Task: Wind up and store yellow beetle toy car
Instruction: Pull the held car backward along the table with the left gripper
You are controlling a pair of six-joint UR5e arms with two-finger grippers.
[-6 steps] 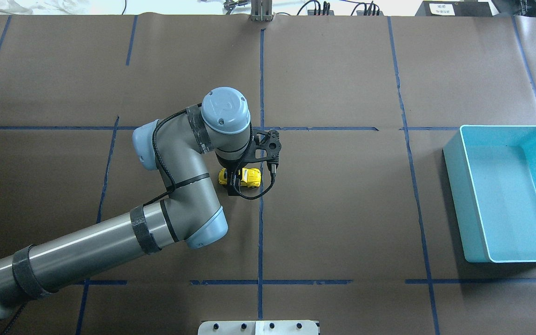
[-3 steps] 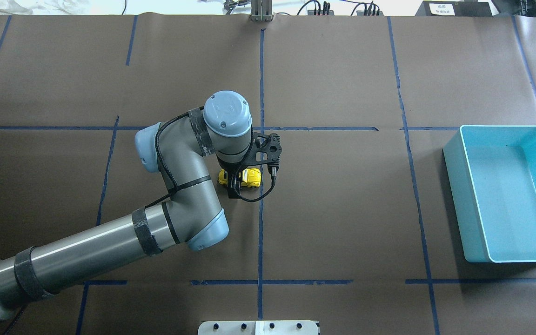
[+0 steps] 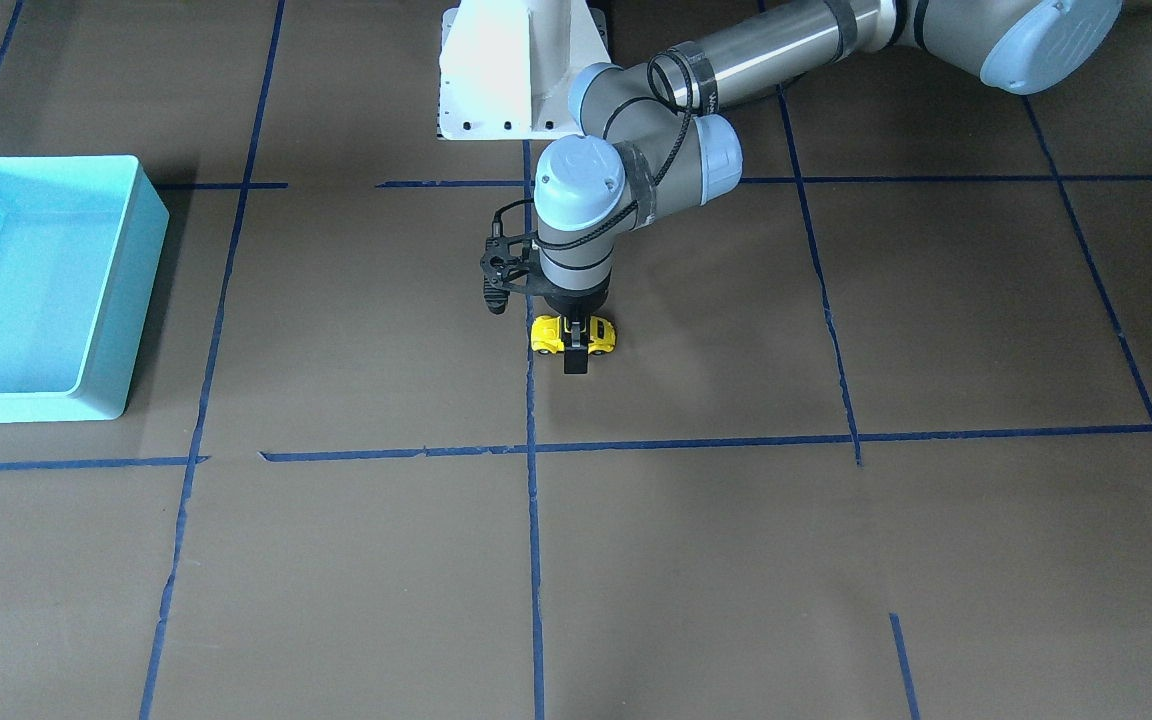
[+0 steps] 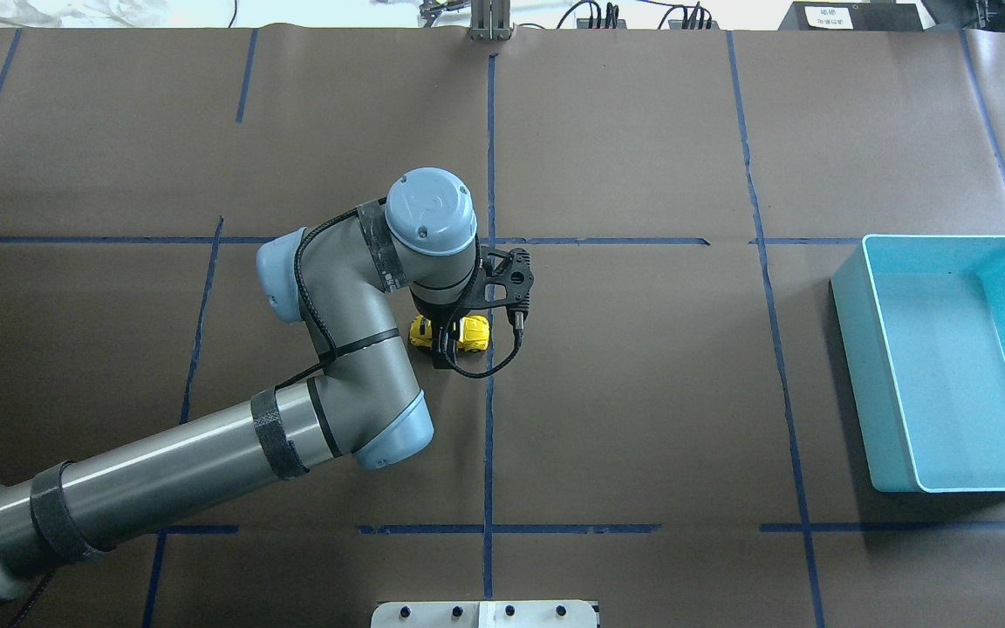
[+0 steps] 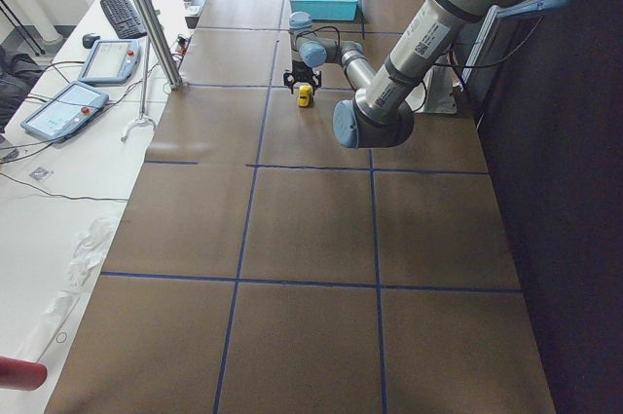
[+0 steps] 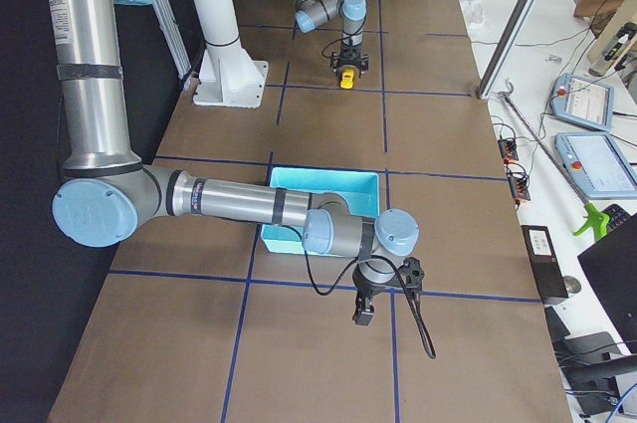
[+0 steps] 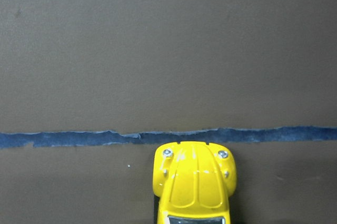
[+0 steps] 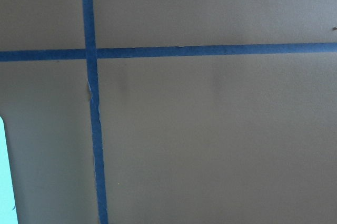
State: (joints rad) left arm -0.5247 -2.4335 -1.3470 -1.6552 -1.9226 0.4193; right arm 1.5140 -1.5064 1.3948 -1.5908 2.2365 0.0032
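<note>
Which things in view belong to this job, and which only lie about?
Job: car; bin; left gripper, jaws astride the car.
Lying about: keyboard and tablets on the side bench.

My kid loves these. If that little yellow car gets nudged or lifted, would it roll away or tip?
It would probably roll: the car sits on wheels on a flat table top. Tipping seems unlikely: it is low and rounded. Its glossy shell might slip in the left gripper.
</note>
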